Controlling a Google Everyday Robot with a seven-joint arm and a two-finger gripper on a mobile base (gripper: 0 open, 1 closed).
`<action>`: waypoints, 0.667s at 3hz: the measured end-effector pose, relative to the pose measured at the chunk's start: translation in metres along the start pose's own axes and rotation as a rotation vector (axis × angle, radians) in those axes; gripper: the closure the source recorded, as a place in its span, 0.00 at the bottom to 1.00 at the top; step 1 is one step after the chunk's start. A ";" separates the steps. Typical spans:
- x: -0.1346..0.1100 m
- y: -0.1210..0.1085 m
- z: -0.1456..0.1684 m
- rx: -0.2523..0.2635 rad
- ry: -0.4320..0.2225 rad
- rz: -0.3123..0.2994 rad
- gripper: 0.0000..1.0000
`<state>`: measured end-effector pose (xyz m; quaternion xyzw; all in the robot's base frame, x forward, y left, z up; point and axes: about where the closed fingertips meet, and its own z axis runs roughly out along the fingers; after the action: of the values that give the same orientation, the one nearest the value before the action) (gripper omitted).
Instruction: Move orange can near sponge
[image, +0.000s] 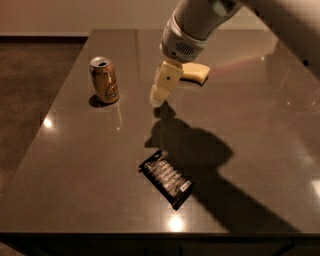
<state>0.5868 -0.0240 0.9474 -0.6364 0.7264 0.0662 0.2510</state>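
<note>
The orange can (104, 80) stands upright on the left part of the dark table, silver top up and a dark emblem on its side. The pale yellow sponge (196, 72) lies further back near the middle, partly hidden behind the arm. My gripper (158, 98) hangs from the white arm at the top of the view. It points down well above the table, between the can and the sponge, a short way right of the can. It holds nothing that I can see.
A flat black snack packet (166, 178) lies near the table's front edge, beside the arm's shadow. The table (260, 150) stretches wide to the right. Dark floor lies beyond its left edge.
</note>
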 end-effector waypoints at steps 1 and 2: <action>-0.026 -0.017 0.040 -0.012 -0.055 0.036 0.00; -0.055 -0.035 0.079 -0.024 -0.120 0.069 0.00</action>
<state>0.6464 0.0520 0.9114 -0.6086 0.7307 0.1217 0.2842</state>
